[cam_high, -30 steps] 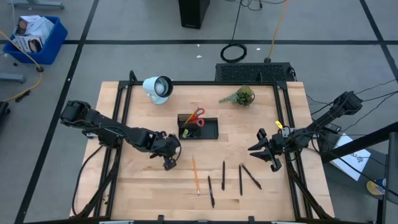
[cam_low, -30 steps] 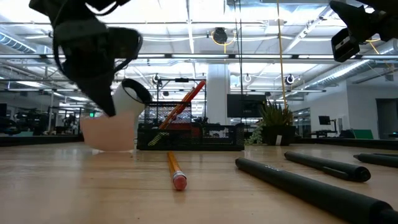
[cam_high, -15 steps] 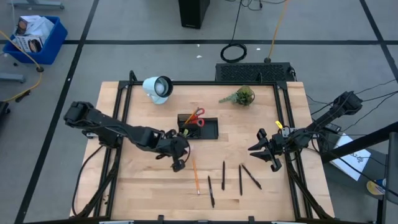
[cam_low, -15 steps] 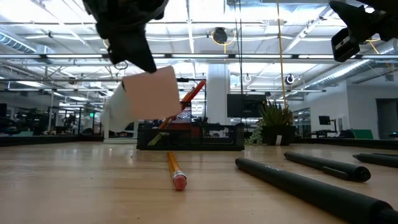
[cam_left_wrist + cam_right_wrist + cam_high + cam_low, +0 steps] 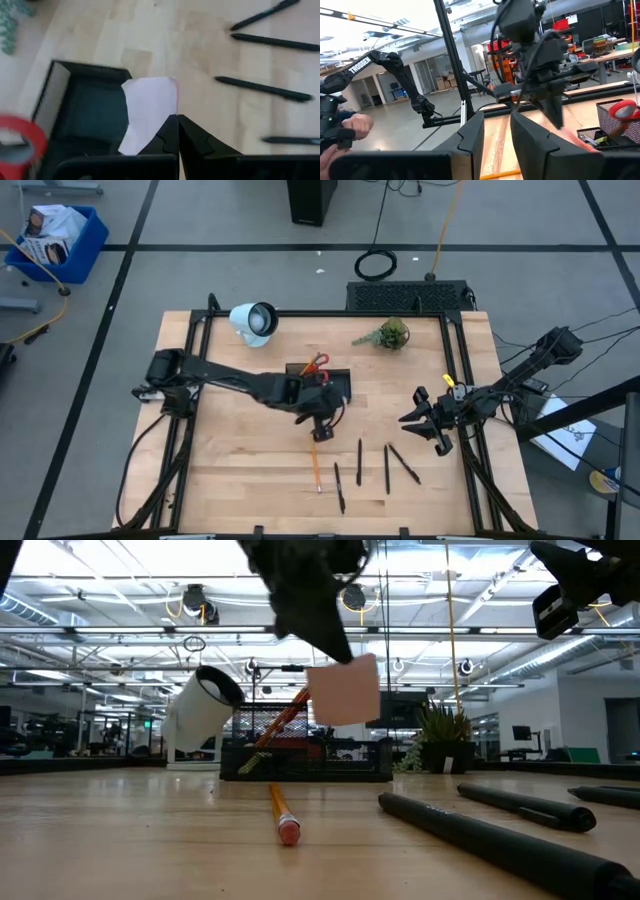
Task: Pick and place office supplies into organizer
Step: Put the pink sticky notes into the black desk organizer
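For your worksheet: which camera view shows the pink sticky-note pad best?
The low view: the sticky-note pad hangs unobstructed from the left gripper. The left wrist view shows it partly behind the fingers; high and right wrist views barely show it.

Since the earlier frames, the left gripper (image 5: pixel 318 423) has carried the pink sticky-note pad (image 5: pixel 344 690), clamped between its fingers, rightward across the table, from left of the organizer (image 5: pixel 336 389) to its front edge.

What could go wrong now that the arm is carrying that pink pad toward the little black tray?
The left gripper pinches the pink sticky-note pad only by one edge, so it might slip or swing loose. The red-handled scissors already stick up out of the organizer, so the pad or arm could bump them going in.
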